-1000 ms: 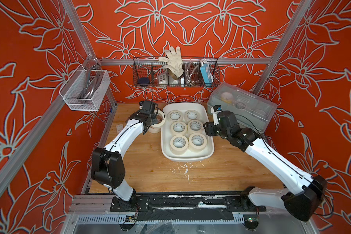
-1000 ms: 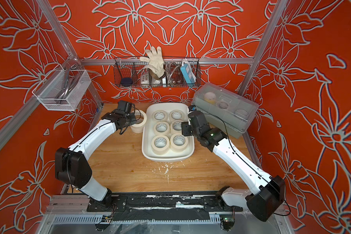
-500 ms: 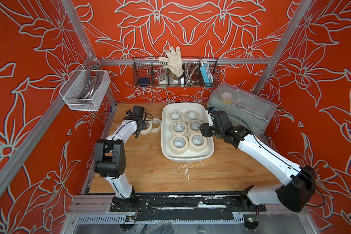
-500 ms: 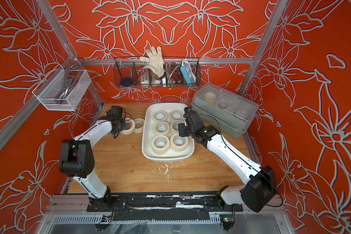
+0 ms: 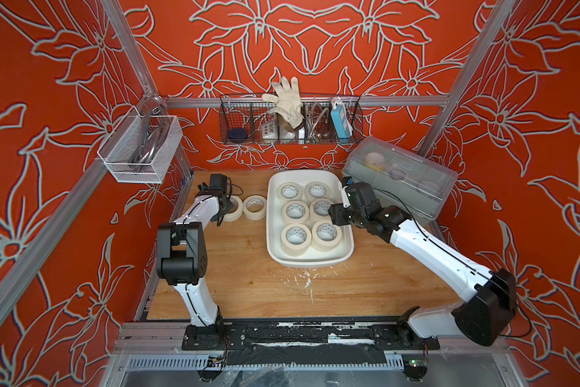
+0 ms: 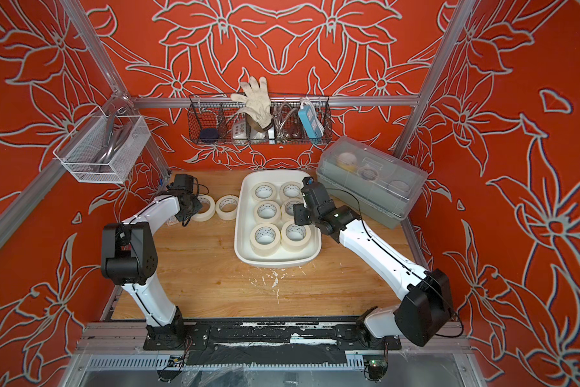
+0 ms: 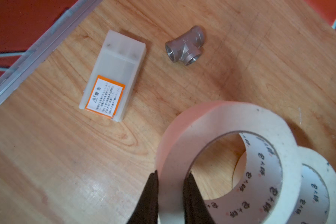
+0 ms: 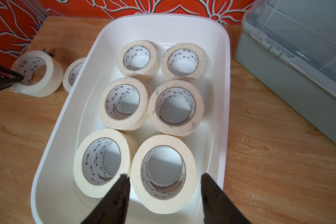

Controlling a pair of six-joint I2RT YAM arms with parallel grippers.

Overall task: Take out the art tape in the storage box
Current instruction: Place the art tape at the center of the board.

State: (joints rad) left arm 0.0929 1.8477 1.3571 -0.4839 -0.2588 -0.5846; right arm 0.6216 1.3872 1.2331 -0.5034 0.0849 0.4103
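Cream art tape [image 5: 295,234] fills your white storage box [image 5: 310,263] in both top views; only two rolls [image 5: 254,207] are out on the desk [image 5: 248,284]. Left wrist: left pincer [image 7: 172,174] clamps one outside roll. Right wrist: right pincer [image 8: 164,175] gapes above a boxed roll.

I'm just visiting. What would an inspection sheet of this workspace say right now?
Surface: wooden table, white flecks near the front.
Job's things: six art tape rolls show in the storage box; two more outside it.
Clutter: plastic case, metal tee fitting, lidded grey box.
Grippers: left gripper shut on the wall of one outside roll; right gripper open over the box.
Cables: black wrist cables on both arms.
Surroundings: orange floral walls, wire baskets, a glove.
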